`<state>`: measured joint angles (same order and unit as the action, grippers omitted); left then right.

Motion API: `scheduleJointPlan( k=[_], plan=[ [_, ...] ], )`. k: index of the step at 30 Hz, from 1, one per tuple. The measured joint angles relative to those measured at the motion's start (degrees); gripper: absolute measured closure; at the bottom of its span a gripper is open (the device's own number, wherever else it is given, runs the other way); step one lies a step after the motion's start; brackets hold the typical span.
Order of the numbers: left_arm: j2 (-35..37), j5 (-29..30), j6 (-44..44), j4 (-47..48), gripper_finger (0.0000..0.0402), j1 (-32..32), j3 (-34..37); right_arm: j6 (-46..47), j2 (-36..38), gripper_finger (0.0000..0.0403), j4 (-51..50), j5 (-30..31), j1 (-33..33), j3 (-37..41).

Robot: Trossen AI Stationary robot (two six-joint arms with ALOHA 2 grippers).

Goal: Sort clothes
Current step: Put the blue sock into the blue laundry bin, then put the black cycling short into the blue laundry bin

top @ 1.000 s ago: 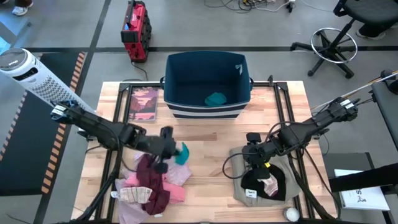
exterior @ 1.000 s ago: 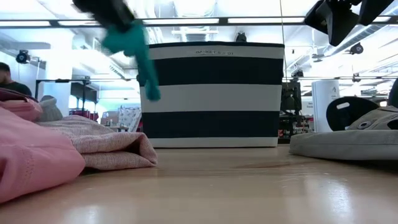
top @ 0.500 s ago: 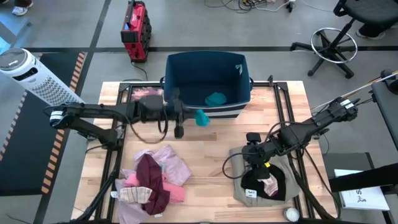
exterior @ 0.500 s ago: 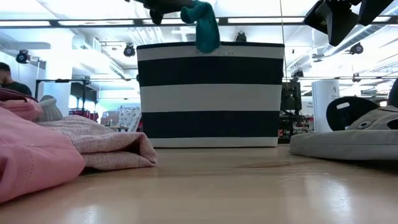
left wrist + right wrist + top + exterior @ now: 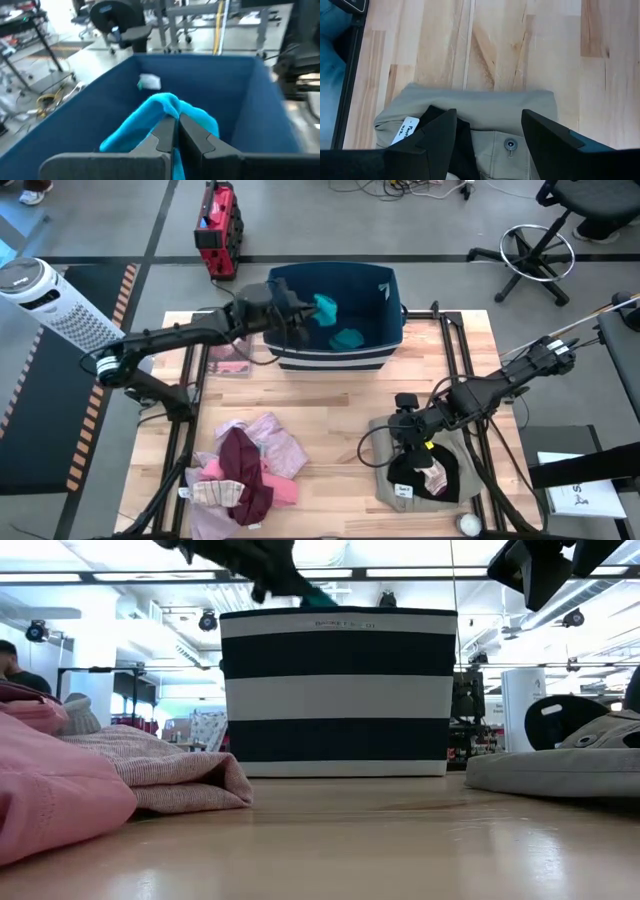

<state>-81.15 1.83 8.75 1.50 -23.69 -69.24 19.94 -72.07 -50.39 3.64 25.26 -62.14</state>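
- The left gripper, which a second ago was low over the clothes pile at the near left of the surface, has swung across and now reaches over the bin at the far middle.
- Its jaws are pressed together on a teal piece, which hangs above the bin's open top.
- A second teal piece already lies on the bin floor, so the carried one looks about ready to be dropped beside it.
- The rest of the pile, maroon, pink and striped, sits unsorted at the near left.
- The right gripper waits over the khaki garment at the near right, jaws half open; a black piece lies on the khaki.
- The left wrist view alone shows the pinch up close, blue cloth bunched at the closed fingers with the bin's inner walls behind.
- The low view shows only a sliver of teal above the striped bin's rim, but it shows pink cloth close up.
- The right wrist view adds a button and a white label.
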Motion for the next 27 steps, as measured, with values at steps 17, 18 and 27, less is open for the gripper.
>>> scheduleJointPlan(
  k=[17,18,27],
  plan=[
    [-6.2,-1.0,0.6,0.1,0.0292,-0.5,-0.5,2.6,-0.3,0.0189,0.0,-1.0,0.1,0.5],
    [-5.8,-0.9,0.6,0.0,0.0277,-0.2,-0.5,2.8,-0.4,0.0186,0.0,-1.1,0.1,0.5],
    [-1.6,-0.9,-0.2,4.0,0.0163,3.0,-0.5,5.0,-1.2,0.0148,0.4,-2.7,2.1,4.4]
  ],
)
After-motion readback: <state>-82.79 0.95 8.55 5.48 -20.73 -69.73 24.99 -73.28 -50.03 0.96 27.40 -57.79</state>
